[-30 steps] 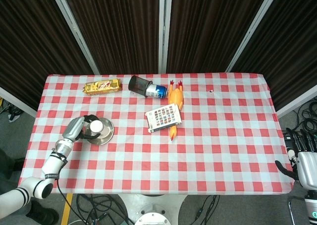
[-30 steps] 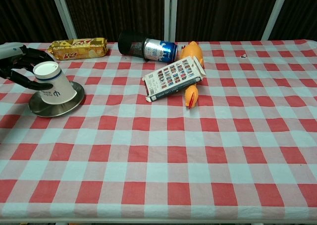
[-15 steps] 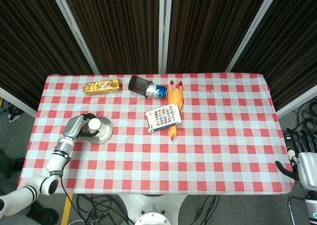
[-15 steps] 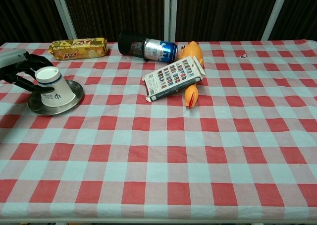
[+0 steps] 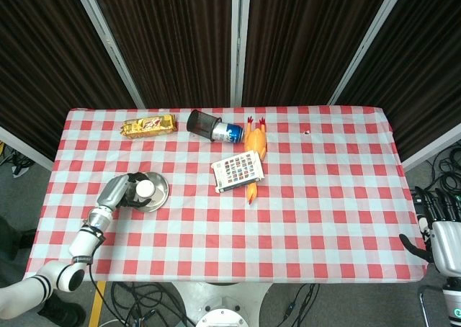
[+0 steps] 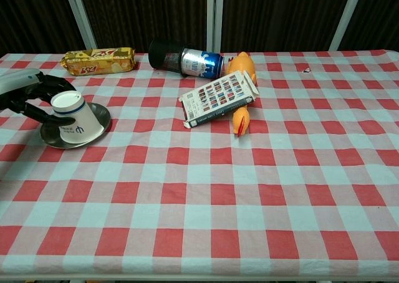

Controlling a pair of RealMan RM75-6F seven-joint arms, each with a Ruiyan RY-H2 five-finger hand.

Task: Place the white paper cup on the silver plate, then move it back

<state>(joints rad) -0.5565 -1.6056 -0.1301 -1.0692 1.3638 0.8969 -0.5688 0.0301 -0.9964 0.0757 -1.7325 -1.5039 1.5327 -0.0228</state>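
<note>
Dark curtain panels with pale metal uprights stand behind the tabletop (image 5: 346, 219), which is covered in a red-and-white checked cloth. At the near left, the silver plate (image 6: 100, 113) lies flat, and the white paper cup (image 6: 76, 116) sits on it, tilted, upside down, base toward the left. The left robot hand (image 6: 34, 96) is wrapped around the cup's upper part, dark fingers (image 6: 38, 113) curled against its wall, grasping it; the head view shows the same hand (image 5: 124, 189) at the plate's left edge. Compared with a second ago, the plate and cup have shifted slightly to the right and toward the camera, the cup sits lower on the plate, and the left forearm has swung to follow. The right robot hand (image 5: 431, 226) hangs off the right edge of the tabletop, holding nothing; whether its fingers are spread or curled cannot be told. It has not moved. Along the far side lie a yellow biscuit packet (image 6: 100, 60), a black cup on its side (image 6: 163, 53) with a blue-and-silver can (image 6: 201, 63) at its mouth, a rubber chicken (image 6: 240, 68), and a small white box with coloured squares (image 6: 219, 96) resting on the chicken. These are unchanged from the earlier frames.
</note>
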